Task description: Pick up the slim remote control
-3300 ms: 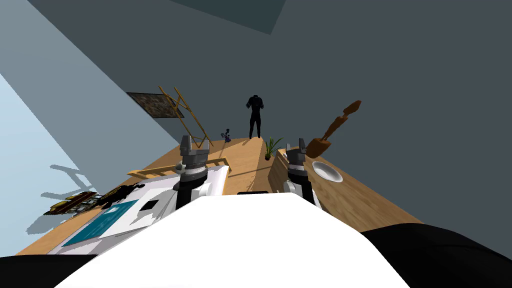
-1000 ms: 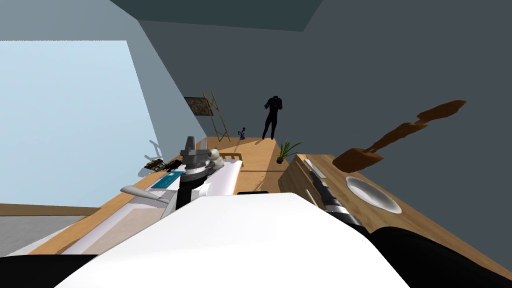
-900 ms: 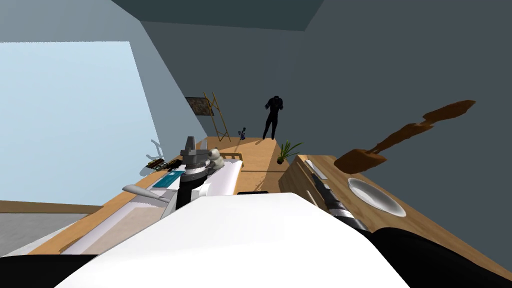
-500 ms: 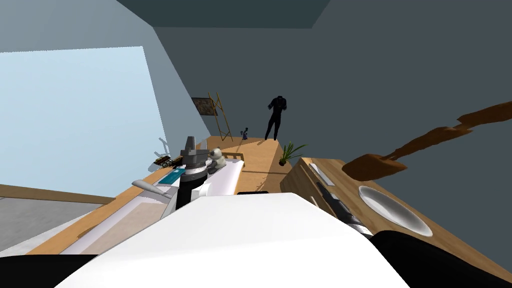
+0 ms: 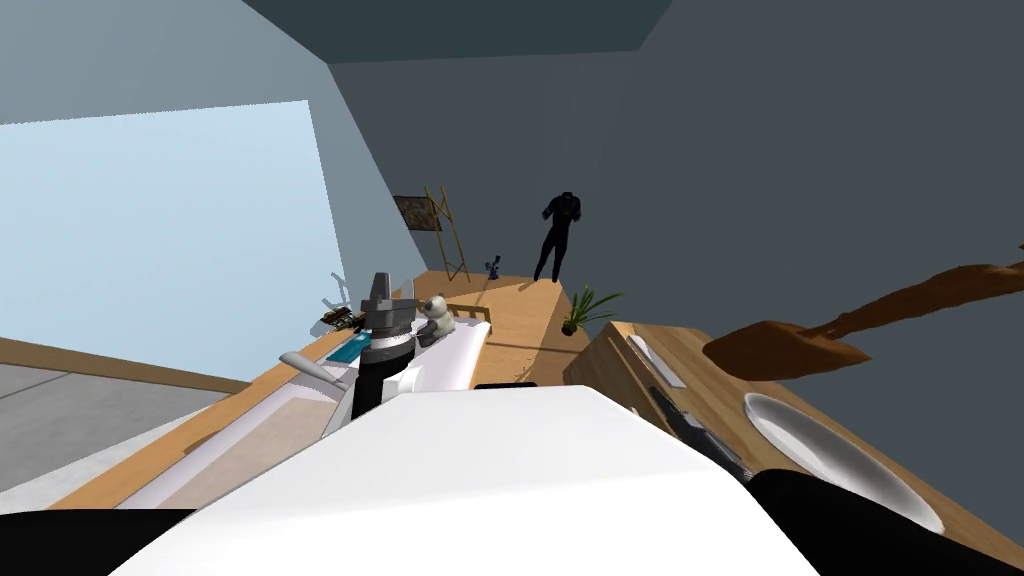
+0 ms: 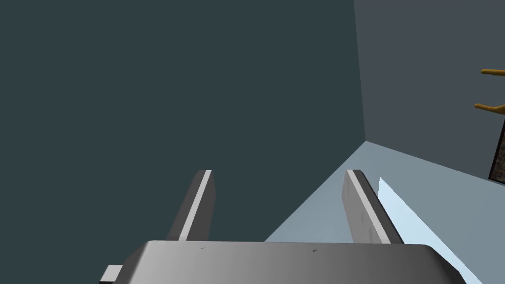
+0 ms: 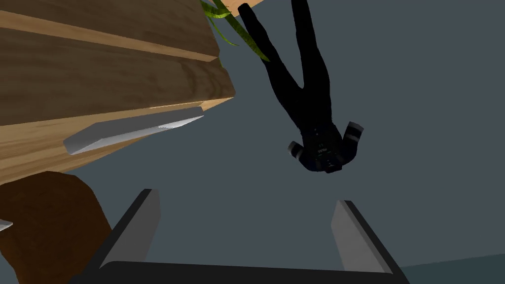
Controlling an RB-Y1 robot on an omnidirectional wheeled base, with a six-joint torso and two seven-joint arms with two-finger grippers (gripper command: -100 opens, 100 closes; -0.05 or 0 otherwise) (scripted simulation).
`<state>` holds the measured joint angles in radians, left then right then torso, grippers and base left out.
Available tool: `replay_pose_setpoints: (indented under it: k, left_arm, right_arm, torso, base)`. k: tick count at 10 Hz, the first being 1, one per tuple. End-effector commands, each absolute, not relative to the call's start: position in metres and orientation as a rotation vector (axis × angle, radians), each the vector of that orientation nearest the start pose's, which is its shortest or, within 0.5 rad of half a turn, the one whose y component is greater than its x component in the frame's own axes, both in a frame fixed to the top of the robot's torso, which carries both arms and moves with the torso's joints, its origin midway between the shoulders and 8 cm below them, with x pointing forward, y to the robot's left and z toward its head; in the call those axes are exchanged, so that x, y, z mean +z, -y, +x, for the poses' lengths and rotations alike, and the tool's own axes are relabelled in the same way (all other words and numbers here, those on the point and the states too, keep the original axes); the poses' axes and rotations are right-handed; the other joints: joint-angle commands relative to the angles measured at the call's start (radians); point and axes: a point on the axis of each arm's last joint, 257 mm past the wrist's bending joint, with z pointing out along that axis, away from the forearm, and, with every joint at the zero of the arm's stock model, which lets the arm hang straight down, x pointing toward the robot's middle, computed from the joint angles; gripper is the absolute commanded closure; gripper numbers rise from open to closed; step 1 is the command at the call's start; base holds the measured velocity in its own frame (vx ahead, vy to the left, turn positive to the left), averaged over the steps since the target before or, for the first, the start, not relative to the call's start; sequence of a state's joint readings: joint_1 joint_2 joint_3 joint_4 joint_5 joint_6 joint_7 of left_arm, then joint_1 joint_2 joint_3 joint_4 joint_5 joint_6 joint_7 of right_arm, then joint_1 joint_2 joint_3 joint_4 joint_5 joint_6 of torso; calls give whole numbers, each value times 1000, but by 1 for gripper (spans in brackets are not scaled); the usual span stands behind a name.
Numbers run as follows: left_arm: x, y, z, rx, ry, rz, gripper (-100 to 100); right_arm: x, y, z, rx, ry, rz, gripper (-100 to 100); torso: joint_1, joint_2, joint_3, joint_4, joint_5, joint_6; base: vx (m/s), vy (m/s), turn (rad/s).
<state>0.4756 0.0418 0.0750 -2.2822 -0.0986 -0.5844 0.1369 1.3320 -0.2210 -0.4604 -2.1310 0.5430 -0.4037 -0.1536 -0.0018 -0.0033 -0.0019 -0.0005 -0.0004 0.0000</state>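
Handling comes first: the slim remote control (image 5: 656, 361) is a thin grey slab lying flat on top of the wooden dresser (image 5: 705, 380), close to the dresser's edge and running along it. We judge it light, stiff and smooth-sided, and too low for the fingers to get under. The best hold looks like a pinch across its narrow width near mid-length, coming down square to the dresser top so it does not skate on the wood. Our right gripper (image 7: 246, 198) hangs just off the dresser, short of the remote, with its fingers spread wide and nothing between them. Our left gripper (image 6: 278, 171) is well apart from the dresser, also wide and empty. Further in on the dresser top stand a brown carved piece (image 5: 785, 348) and a white bowl (image 5: 850, 475). Both are near enough to the remote that the arm should not swing over them. A green plant (image 5: 582, 310) sits on the floor just past the dresser's far end. Beyond that end, a black suit (image 5: 560, 232) stands against the dark grey wall.
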Motion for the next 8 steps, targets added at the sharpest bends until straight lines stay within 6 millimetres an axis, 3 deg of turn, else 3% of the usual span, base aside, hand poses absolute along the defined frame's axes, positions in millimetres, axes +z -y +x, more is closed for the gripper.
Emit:
replay_pose_setpoints:
  k: [1, 2, 3, 4, 5, 6, 8]
  left_arm:
    - [48, -278, 329, -1331, -605, -516, 0]
    - [48, -278, 329, -1331, -605, -516, 0]
    - [48, -278, 329, -1331, -605, -516, 0]
    - [48, -278, 329, -1331, -605, -516, 0]
    - [48, -278, 329, -1331, -605, -516, 0]
    - [48, -278, 329, -1331, -605, -516, 0]
    - [48, -278, 329, -1331, -605, -516, 0]
  right_arm:
    - [-239, 494, 83, 25, -1839, 758, -100]
    - [-240, 494, 77, 17, -1850, 765, -100]
    - [-246, 501, 56, -35, -1922, 746, -100]
    - [-246, 501, 52, -40, -1929, 750, -100]
    - [-252, 507, 32, -85, -2002, 728, -100]
    - [-252, 507, 28, -90, -2008, 732, -100]
    - [-260, 516, -13, -156, -2149, 699, -100]
  torso:
    - [0, 0, 0, 0, 0, 0]
    - [0, -1, -1, 0, 0, -1]
    - [0, 0, 0, 0, 0, 0]
    - [-1, -1, 0, 0, 0, 0]
    - [-1, 0, 0, 0, 0, 0]
    - [-1, -2, -1, 0, 0, 0]
    - [-1, -1, -1, 0, 0, 0]
  base:
    - [73, -14, 174]
    - [60, -28, 65]
    - [63, -40, 123]
    - [59, -34, 71]
    - [80, -26, 137]
    - [72, -27, 82]
    - [94, -50, 180]
